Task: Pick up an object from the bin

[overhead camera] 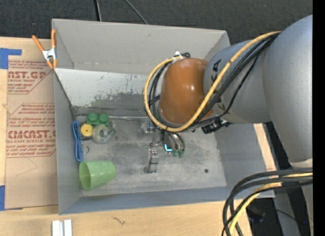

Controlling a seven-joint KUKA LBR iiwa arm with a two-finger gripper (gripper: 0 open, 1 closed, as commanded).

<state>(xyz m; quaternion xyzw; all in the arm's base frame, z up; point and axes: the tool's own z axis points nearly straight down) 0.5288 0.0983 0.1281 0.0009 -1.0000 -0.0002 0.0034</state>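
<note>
Over on the left of the bin (137, 52), the cardboard sheet (25, 103) carries red print, twice over, a big word ending "CAST.G.P" with "CELL-CAST ACRYLIC SHEET" underneath, first letters cut off, and the smaller red lines are too fine to read.

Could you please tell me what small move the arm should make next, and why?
Probably a short shift toward the view's left. The gripper hangs over a bare patch of the bin floor near its middle, while the nearest things, a green cup lying on its side and a small clear piece, lie to its left.
</note>
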